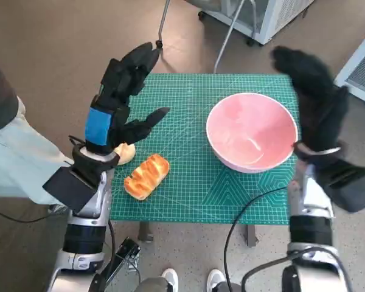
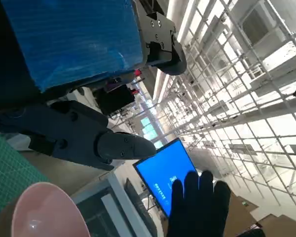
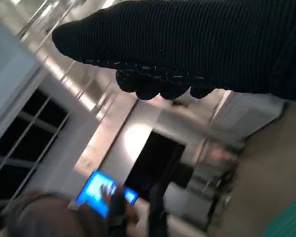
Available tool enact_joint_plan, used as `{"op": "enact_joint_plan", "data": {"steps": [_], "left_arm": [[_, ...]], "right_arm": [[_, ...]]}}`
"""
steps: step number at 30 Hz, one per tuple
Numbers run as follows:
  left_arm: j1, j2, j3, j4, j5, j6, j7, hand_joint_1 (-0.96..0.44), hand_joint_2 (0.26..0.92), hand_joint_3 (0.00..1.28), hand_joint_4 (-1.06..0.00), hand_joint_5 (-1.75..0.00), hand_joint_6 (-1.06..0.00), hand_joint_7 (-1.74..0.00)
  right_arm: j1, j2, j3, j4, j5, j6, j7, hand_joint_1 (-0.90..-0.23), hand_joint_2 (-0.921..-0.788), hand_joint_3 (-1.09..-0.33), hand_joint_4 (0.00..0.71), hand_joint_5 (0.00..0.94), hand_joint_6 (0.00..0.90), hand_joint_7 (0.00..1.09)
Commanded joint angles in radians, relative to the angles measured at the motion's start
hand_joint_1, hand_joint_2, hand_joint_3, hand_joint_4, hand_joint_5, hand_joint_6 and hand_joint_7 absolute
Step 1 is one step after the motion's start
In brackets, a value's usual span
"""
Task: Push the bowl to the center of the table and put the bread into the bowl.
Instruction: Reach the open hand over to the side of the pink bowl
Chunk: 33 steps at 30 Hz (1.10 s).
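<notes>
A pink bowl (image 1: pixel 251 131) stands upright on the right half of the green cutting mat (image 1: pixel 194 109); its rim (image 2: pixel 44 207) also shows in the left wrist view. A golden bread loaf (image 1: pixel 146 176) lies near the mat's front left edge. My left hand (image 1: pixel 118 100) is raised above the mat's left side with fingers spread, holding nothing. My gloved right hand (image 1: pixel 313 100) is lifted beside the bowl's right rim, fingers apart and empty; it also shows in the left wrist view (image 2: pixel 197 207).
A pale round object (image 1: pixel 125 152) lies partly hidden under my left wrist, beside the bread. Metal chair legs (image 1: pixel 225 36) and a white cabinet (image 1: pixel 274 15) stand beyond the table. A person's clothing (image 1: pixel 12 152) is at the left; shoes (image 1: pixel 191 280) show below the table.
</notes>
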Motion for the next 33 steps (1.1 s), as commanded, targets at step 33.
{"op": "enact_joint_plan", "data": {"steps": [33], "left_arm": [[0.03,0.003,0.022,0.008,-0.008,-0.021,0.001,-0.35,0.921,0.23,-0.36,0.0,-0.2,-0.46]], "right_arm": [[-0.08,-0.061,-0.139,0.623,-0.081,0.208,-0.299,-0.543,-0.921,-0.881,0.197,0.017,0.021,0.6]]}}
